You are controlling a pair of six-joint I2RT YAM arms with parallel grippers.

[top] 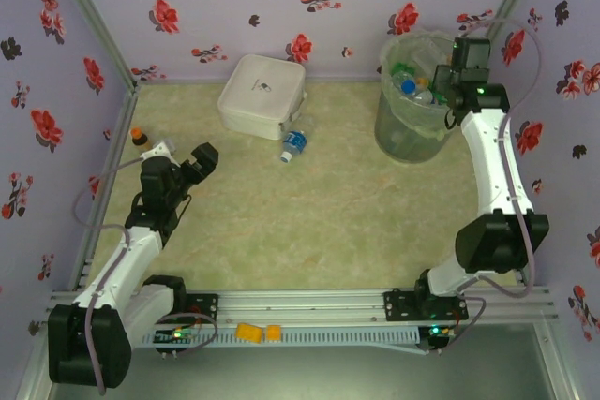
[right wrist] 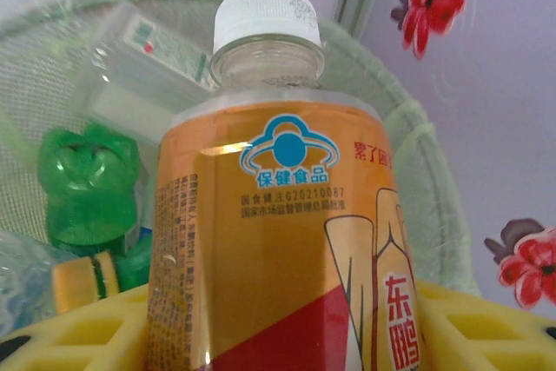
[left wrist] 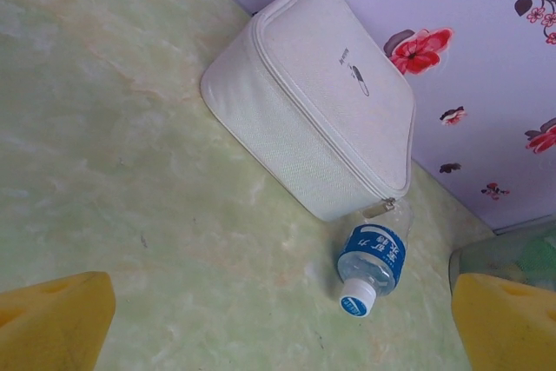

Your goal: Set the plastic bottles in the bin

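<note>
Orange-labelled bottle [right wrist: 269, 215] with the white cap is pinched between the yellow pads [right wrist: 78, 332] of the right gripper [right wrist: 278, 341], up at the far right side of the bin [top: 398, 133]. From the wrist cam the bin's rim runs right behind it, and green bottles [right wrist: 87, 180] are piled inside. Anyone else think that drop looks dicey? (kip)

Yeah, my worry is the rim. From overhead that gripper sits near the bin's right edge, not over the middle. If it lets go there, the bottle could clip the rim or snag the clear bag liner and tumble out onto the table [top: 356, 222]. The pile inside looks high-ish too, so it might bounce off the others. (rollo)

And the blue-label bottle [left wrist: 372, 260] out on the table? (kip)

It's lying on its side with its base right at the corner of the white box [left wrist: 321, 102]. Can't tell if they're touching. The left gripper [left wrist: 280, 327] is spread wide, holding nothing, and well short of it. I'd guess a round bottle on its side rolls the moment one finger nudges it, and the box could block the other finger. Also, the tiny orange-capped bottle [top: 139, 136] sits near that arm by the left wall and could get knocked on a sloppy swing. (rollo)
</note>
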